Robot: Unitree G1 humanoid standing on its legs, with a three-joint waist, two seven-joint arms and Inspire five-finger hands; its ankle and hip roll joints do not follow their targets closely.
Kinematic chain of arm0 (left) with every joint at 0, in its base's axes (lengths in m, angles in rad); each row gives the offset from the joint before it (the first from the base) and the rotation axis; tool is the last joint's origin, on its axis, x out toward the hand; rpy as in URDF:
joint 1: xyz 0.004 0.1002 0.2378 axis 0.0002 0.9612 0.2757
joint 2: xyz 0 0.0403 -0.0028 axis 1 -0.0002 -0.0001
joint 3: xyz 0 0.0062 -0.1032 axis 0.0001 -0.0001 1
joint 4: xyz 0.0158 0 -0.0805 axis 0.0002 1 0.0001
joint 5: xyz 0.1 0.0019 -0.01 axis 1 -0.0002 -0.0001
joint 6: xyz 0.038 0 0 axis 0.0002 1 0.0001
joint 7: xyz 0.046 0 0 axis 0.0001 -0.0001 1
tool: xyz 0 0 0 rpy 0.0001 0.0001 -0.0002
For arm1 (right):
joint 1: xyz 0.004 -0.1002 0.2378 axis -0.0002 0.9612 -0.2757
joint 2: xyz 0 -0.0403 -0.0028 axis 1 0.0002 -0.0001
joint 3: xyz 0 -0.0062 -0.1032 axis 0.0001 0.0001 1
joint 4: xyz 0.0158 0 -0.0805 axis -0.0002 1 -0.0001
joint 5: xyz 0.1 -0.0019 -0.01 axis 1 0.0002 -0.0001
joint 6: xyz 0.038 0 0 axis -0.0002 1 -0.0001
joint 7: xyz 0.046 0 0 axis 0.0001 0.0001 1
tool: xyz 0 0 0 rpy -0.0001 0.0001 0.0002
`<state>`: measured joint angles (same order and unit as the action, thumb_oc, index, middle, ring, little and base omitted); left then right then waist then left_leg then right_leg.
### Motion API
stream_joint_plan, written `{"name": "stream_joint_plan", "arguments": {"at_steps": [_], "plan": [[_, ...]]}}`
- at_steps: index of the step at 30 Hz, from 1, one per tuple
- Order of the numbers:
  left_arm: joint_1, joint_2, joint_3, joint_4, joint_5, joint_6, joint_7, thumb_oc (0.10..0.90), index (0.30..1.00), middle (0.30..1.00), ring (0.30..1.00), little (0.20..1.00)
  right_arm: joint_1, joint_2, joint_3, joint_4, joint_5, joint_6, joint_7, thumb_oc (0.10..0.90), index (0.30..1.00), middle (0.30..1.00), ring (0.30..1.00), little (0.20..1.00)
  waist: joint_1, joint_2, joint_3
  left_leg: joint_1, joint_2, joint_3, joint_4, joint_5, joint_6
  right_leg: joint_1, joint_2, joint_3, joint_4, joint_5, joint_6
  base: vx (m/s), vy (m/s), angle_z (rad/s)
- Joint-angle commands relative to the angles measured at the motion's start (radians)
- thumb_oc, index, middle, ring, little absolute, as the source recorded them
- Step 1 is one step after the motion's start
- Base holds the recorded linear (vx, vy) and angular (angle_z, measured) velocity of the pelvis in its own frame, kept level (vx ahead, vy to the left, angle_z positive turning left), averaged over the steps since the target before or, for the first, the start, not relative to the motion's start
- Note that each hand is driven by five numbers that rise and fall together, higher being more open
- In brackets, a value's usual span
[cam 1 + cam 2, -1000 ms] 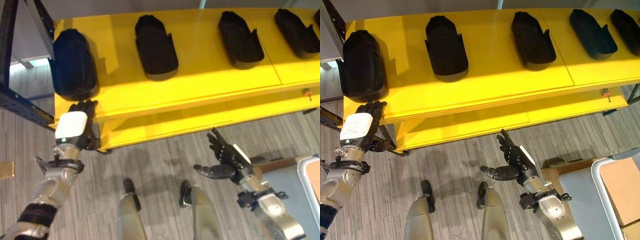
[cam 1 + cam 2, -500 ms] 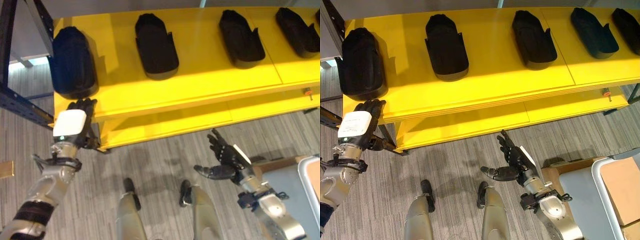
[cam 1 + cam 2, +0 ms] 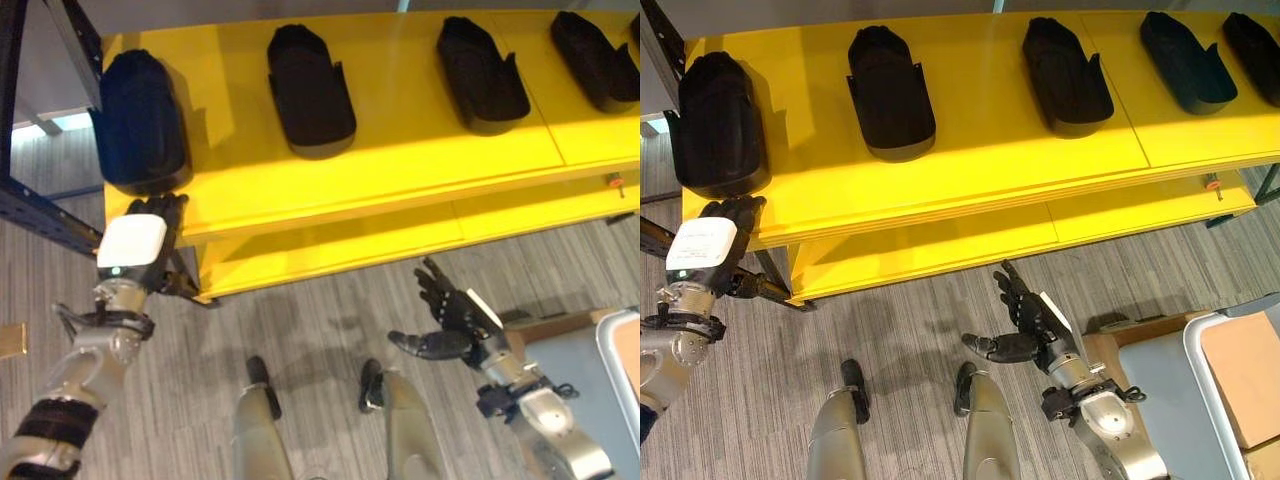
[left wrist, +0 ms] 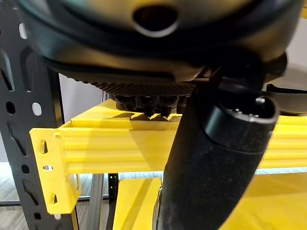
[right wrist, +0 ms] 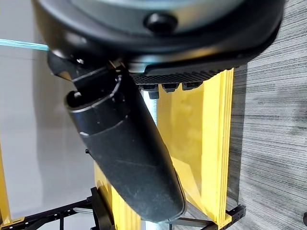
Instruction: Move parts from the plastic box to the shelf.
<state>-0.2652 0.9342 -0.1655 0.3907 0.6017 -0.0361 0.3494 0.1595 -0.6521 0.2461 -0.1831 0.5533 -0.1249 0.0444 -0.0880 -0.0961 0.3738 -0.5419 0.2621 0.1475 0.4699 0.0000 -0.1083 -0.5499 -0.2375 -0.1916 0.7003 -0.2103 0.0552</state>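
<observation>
1. Nearest us, the right hand (image 3: 1032,325) hangs over the floor (image 3: 900,320), fingers spread, holding nothing.
2. The left hand (image 3: 135,250) sits at the shelf (image 3: 400,150) edge; we cannot tell its grip.
3. We count five black parts (image 3: 890,95) on the shelf.

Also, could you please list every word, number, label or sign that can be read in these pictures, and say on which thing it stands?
None can be read.
Yellow shelf: plain, no label or sign.
Black parts: no marking to be seen.
Left hand, white cover on its back: blank apart from a small green dot.
Right hand: no print.
Cardboard box: plain brown.
</observation>
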Motion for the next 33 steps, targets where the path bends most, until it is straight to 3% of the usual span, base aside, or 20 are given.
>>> {"name": "stream_joint_plan", "arguments": {"at_steps": [1,33], "plan": [[-0.073,0.076,0.018,-0.003,0.017,0.016,0.048,0.9,1.0,1.0,1.0,1.0,-0.006,-0.03,-0.059,-0.06,0.008,-0.082,0.008,0.9,1.0,1.0,1.0,1.0,-0.024,0.009,-0.085,0.049,0.04,-0.052,0.022,-0.025,-0.009,-0.004,-0.028,0.099,-0.18,0.259,0.088,0.0,0.0,0.0],[-0.132,0.116,-0.012,0.036,0.027,0.024,0.056,0.9,1.0,1.0,1.0,1.0,0.016,-0.035,-0.072,-0.062,0.007,-0.09,0.011,0.9,1.0,1.0,1.0,1.0,-0.034,0.01,-0.086,0.021,0.04,-0.044,0.042,-0.029,-0.007,-0.036,-0.029,0.112,-0.171,0.268,0.089,0.0,0.0,0.0]]}}
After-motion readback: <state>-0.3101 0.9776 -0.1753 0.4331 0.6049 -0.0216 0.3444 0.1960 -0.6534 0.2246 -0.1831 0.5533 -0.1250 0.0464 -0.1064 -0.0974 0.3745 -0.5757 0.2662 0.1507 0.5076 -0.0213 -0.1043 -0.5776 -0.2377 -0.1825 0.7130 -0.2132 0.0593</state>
